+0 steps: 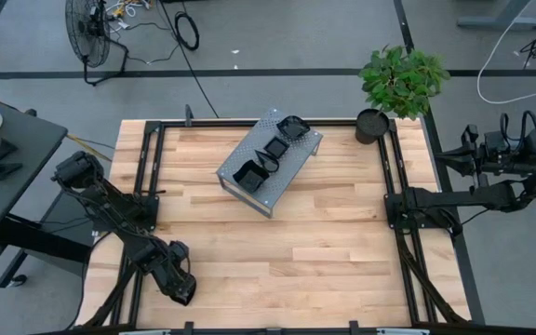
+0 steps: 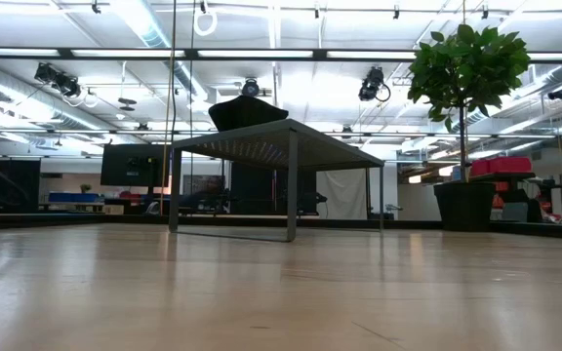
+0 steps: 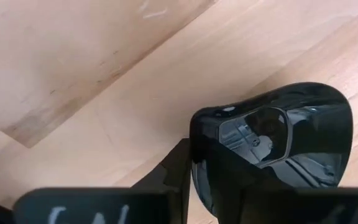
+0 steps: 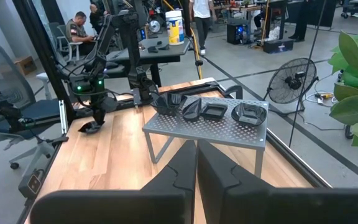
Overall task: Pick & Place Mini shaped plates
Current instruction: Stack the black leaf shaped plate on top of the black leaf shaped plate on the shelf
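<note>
Black and glossy, one mini plate (image 3: 272, 143) sits between the fingers of your left gripper (image 1: 177, 276), low over the near left corner of the wooden table (image 1: 324, 251). From your left wrist view the dark fingers (image 3: 179, 171) flank the dish's rim, and in the right wrist view that gripper (image 4: 95, 124) is down at the tabletop with a dark dish under it; whether the fingers have clamped the dish you cannot tell.

Four more mini shaped plates (image 1: 273, 154) rest on top of the perforated grey metal stand (image 1: 240, 181), which sits towards the far middle of the table. In the low view one of them (image 2: 247, 112) shows above the stand's top.

Your right gripper (image 4: 196, 162) waits off the table's right edge with its fingers pressed together on nothing. A potted plant (image 1: 398, 84) stands at the far right corner.
</note>
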You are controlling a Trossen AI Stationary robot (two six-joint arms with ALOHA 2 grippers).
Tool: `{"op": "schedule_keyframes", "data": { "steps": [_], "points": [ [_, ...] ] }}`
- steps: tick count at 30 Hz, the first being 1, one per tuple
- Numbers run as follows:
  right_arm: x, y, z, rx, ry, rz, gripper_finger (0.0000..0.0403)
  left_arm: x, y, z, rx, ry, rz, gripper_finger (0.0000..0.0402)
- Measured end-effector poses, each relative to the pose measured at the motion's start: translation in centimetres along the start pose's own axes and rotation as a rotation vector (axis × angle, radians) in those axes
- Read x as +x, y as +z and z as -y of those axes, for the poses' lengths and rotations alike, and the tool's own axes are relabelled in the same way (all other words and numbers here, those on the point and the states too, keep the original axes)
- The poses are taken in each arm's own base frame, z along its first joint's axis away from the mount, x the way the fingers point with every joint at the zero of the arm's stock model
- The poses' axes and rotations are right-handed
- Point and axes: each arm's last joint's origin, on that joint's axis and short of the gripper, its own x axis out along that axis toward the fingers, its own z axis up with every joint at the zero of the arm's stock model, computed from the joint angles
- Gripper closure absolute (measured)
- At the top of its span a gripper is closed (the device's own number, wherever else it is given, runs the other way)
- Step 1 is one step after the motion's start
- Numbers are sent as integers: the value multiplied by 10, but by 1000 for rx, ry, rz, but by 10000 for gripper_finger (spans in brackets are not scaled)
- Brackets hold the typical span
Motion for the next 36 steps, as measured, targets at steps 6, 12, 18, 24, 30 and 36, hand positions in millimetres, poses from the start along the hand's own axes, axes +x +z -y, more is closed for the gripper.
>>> {"op": "schedule_keyframes", "data": {
  "steps": [6, 12, 18, 24, 30, 36],
  "points": [
    [0, 0, 0, 0, 0, 0, 383, 0, 0, 1, 0, -8, -4, 366],
    [0, 0, 0, 0, 0, 0, 383, 0, -1, 4, 4, -44, -14, 372],
    [0, 0, 0, 0, 0, 0, 383, -7, -3, 14, 12, -87, 4, 373],
    [0, 0, 0, 0, 0, 0, 383, -19, -4, 31, 2, -174, 92, 373],
    [0, 0, 0, 0, 0, 0, 383, -29, 1, 44, 6, -229, 155, 394],
    [0, 0, 0, 0, 0, 0, 383, -31, 9, 46, 16, -231, 184, 390]
  ]
}}
